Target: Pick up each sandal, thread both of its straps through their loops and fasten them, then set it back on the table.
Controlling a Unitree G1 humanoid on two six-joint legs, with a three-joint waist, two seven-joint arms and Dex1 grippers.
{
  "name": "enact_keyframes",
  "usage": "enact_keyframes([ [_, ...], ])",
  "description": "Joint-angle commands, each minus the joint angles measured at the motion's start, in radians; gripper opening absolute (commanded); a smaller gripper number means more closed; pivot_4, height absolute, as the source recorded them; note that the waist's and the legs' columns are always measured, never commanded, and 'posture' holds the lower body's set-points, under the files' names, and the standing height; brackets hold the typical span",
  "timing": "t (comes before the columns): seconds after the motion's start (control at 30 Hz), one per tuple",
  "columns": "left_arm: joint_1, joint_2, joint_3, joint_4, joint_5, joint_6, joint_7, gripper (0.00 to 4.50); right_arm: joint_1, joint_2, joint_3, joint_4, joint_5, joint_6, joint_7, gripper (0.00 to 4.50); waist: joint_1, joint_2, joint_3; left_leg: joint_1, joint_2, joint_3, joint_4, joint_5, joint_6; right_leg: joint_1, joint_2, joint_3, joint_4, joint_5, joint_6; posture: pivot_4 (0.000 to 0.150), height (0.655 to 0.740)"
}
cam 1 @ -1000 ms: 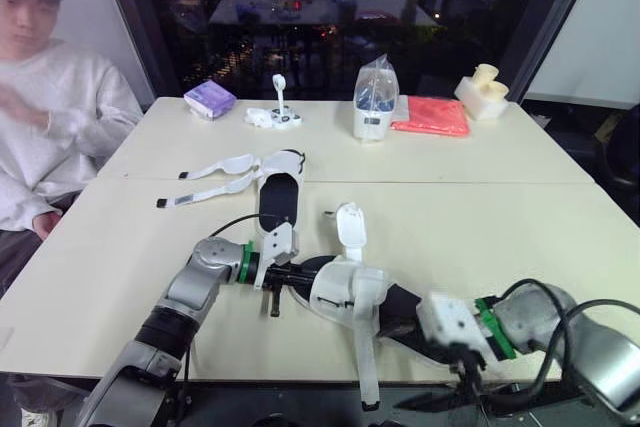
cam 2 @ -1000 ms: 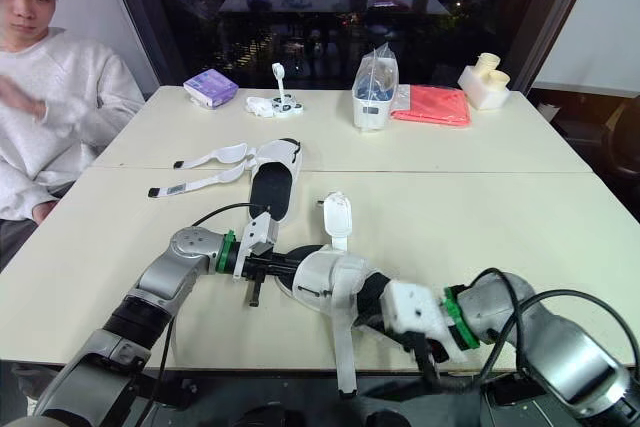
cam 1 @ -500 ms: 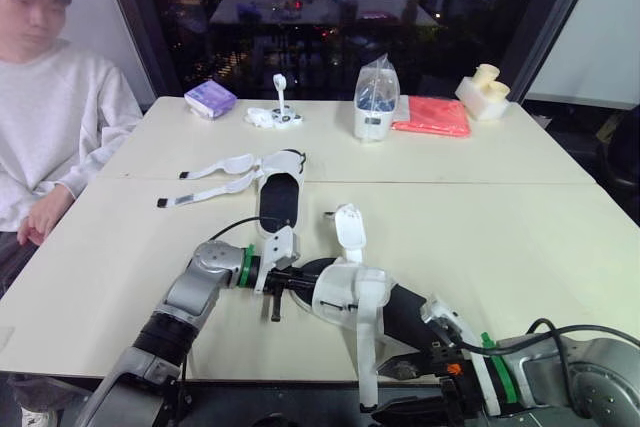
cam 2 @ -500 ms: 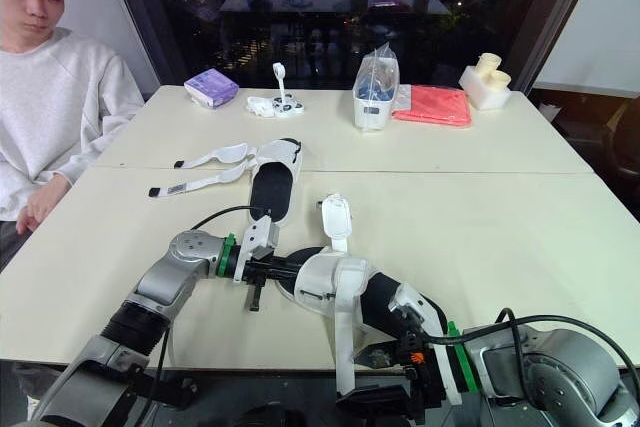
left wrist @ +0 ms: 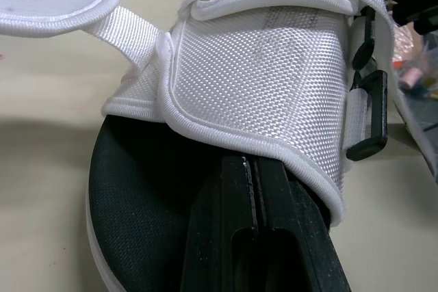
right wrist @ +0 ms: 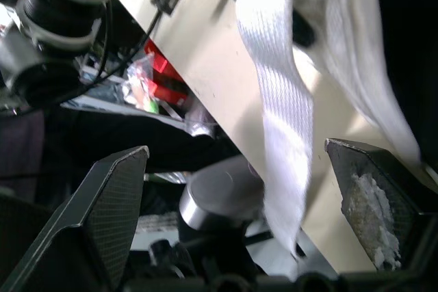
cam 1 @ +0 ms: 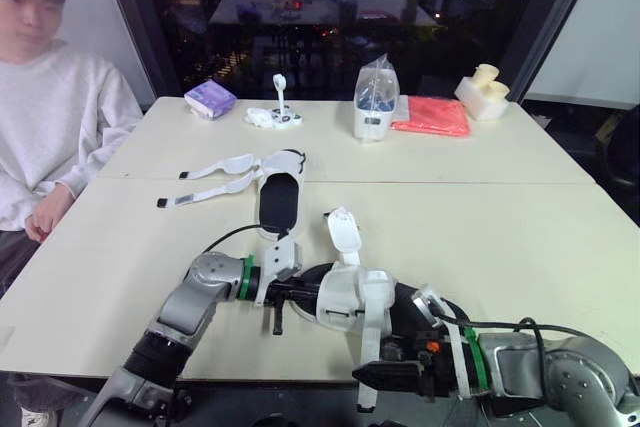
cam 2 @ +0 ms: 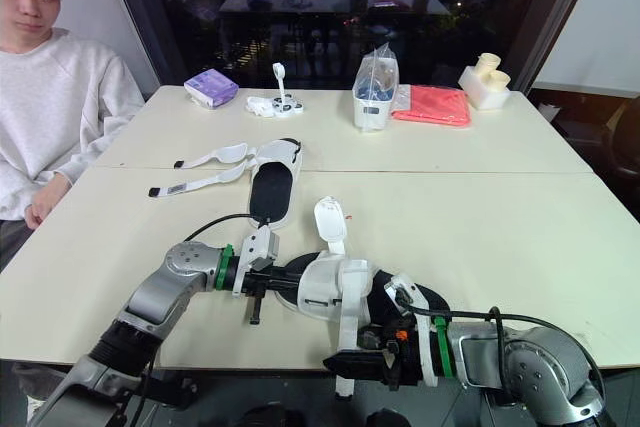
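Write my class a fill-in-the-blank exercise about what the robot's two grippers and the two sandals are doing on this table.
The left gripper is shut on the ___ insole of the near sandal. The right gripper has its fingers ___ around a hanging white strap. The far sandal has loose straps pointing toward the seated ___.
Missing: black; open; person.

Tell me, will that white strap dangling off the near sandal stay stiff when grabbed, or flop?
Probably floppy: the strap hangs limp over the table edge instead of sticking out. Likely light, since it looks like thin woven webbing. It may swing aside as the open right gripper closes, because its lower end dangles free.
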State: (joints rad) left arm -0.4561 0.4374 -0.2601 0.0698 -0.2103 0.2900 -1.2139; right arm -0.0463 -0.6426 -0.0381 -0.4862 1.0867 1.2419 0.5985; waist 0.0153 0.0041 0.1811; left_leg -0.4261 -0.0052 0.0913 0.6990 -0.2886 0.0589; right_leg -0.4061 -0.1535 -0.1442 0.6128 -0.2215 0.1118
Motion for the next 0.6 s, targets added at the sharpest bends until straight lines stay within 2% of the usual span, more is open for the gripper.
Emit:
enact_keyframes([
  [0.03, 0.006, -0.003, 0.0, -0.026, -0.013, 0.001, 0.016, 0.0, -0.011, 0.013, -0.016, -0.007, 0.033, 0.011, -0.025, 3.17, 0.0, 0.0, 0.0, 0.0, 0.0, 0.0, 0.0, 0.0, 0.0, 0.0, 0.0, 0.0, 0.0, 0.0, 0.0, 0.15, 0.74],
  [0.13, 0.004, -0.004, -0.002, -0.023, -0.014, 0.0, 0.021, 0.0, -0.012, 0.015, -0.021, -0.017, 0.051, 0.019, -0.034, 1.72, 0.0, 0.0, 0.0, 0.0, 0.0, 0.0, 0.0, 0.0, 0.0, 0.0, 0.0, 0.0, 0.0, 0.0, 0.0, 0.15, 0.74],
  [0.23, 0.0, -0.006, -0.004, -0.018, -0.014, -0.002, 0.026, 0.0, -0.015, 0.015, -0.028, -0.026, 0.074, 0.023, -0.049, 0.07, 0.0, 0.0, 0.0, 0.0, 0.0, 0.0, 0.0, -0.002, 0.003, 0.0, 0.0, 0.0, 0.0, 0.0, 0.0, 0.15, 0.74],
  [0.37, -0.005, -0.011, -0.005, -0.011, -0.012, -0.005, 0.028, 0.0, -0.031, -0.007, -0.042, -0.05, 0.1, 0.023, -0.063, 0.07, 0.0, 0.0, 0.0, 0.0, 0.0, 0.0, 0.0, -0.002, 0.004, 0.0, 0.0, 0.0, 0.0, 0.0, 0.0, 0.15, 0.74],
  [0.43, -0.008, -0.014, -0.005, -0.006, -0.012, -0.008, 0.029, 0.0, -0.073, -0.026, -0.081, -0.051, 0.159, 0.031, -0.07, 0.07, -0.001, 0.0, 0.0, 0.0, 0.0, 0.0, 0.0, -0.002, 0.004, 0.0, 0.0, 0.0, 0.0, 0.0, 0.0, 0.15, 0.74],
  [0.6, -0.012, -0.017, -0.007, 0.003, -0.01, -0.015, 0.028, 0.0, -0.282, -0.089, -0.159, 0.074, 0.338, 0.065, -0.125, 0.07, -0.001, 0.001, 0.0, 0.0, 0.0, 0.001, 0.0, -0.002, 0.004, -0.001, 0.0, 0.0, 0.0, 0.0, 0.0, 0.15, 0.74],
])
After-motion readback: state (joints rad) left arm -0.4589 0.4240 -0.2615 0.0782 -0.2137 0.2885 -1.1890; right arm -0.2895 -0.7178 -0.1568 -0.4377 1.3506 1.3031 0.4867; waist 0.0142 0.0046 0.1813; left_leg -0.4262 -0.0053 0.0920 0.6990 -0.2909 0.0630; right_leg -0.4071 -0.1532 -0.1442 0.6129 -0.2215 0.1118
